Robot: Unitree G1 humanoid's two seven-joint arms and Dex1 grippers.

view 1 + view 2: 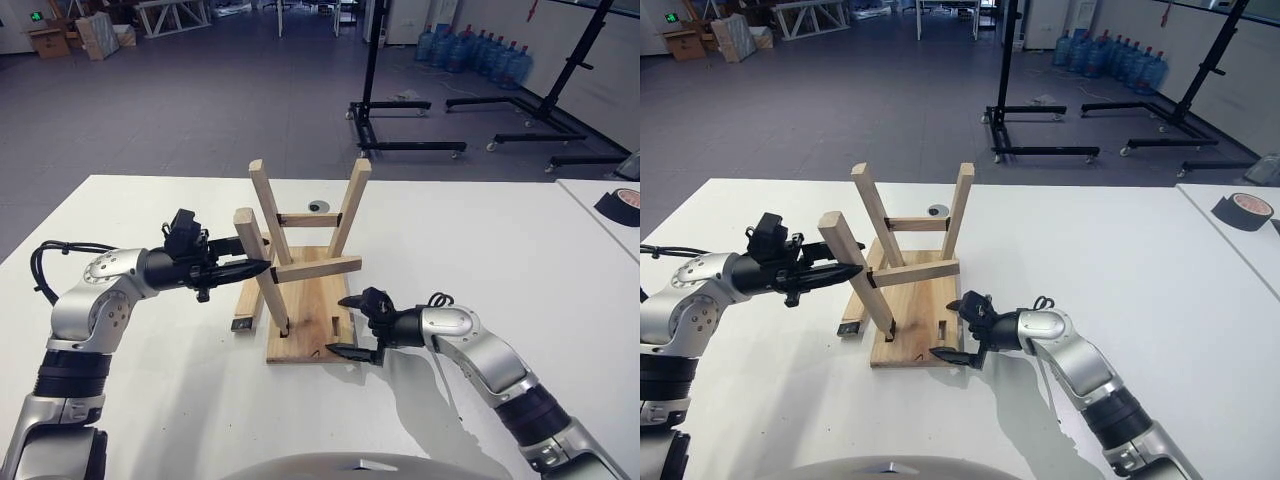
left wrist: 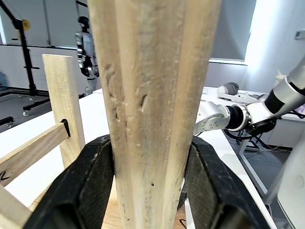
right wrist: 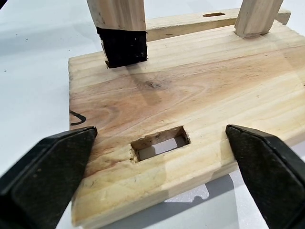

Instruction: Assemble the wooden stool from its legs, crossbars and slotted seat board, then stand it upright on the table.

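— So where is the stool [image 1: 315, 267]?
— On the table [image 1: 500, 250], half built: seat board [image 1: 312, 330] flat, legs [image 1: 350, 205] slanting upward.
— Left gripper [image 1: 262, 267]?
— Clamped on the nearest leg [image 1: 250, 235].
— Right gripper [image 1: 337, 325]?
— Fingers [image 3: 47, 162] spread wide, either side of an empty slot [image 3: 159, 142] at the board's near edge.

The pincer [image 3: 160, 131] is open, with one black finger [image 3: 47, 171] on each side of the near edge of the seat board [image 3: 190, 95], which lies flat on the white worktop [image 3: 33, 71]. An empty rectangular slot [image 3: 159, 142] sits between the fingers. Farther back, a leg [image 3: 119, 19] with a black end meets the board, and a second leg [image 3: 255, 16] meets it at the other side.
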